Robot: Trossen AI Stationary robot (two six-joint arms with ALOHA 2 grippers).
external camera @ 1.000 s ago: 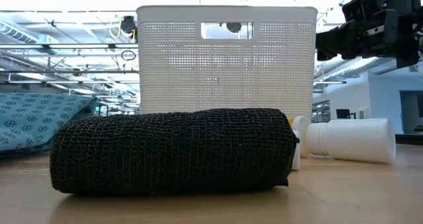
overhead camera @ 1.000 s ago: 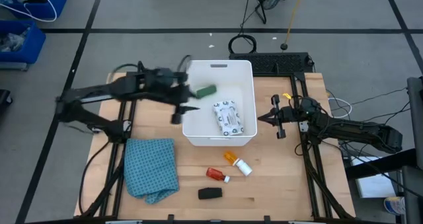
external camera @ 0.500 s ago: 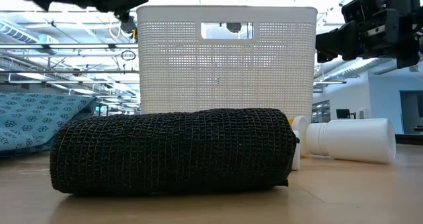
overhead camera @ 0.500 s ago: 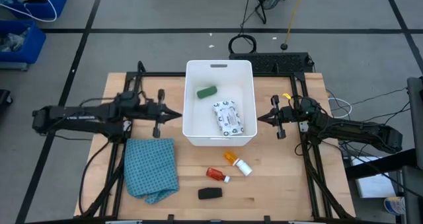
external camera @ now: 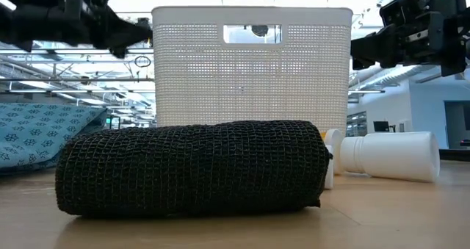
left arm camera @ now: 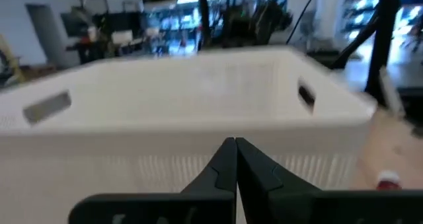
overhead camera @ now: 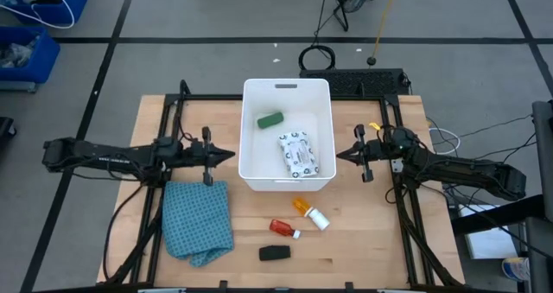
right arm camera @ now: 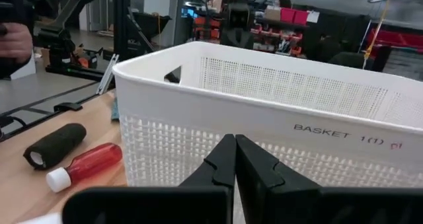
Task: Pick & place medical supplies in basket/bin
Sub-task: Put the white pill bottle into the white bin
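A: Left gripper, mid-left of the overhead frame, pressed together, empty. Basket centre: green piece and packet inside.

B: Right gripper likewise closed. Bottle, tube, black piece lie below; round, they'd likely roll if nudged.

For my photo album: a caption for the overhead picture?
Two shut grippers, left and right, flank a white tub.

White tub holding green piece and printed packet, orange bottle, red tube, black piece on table nearby
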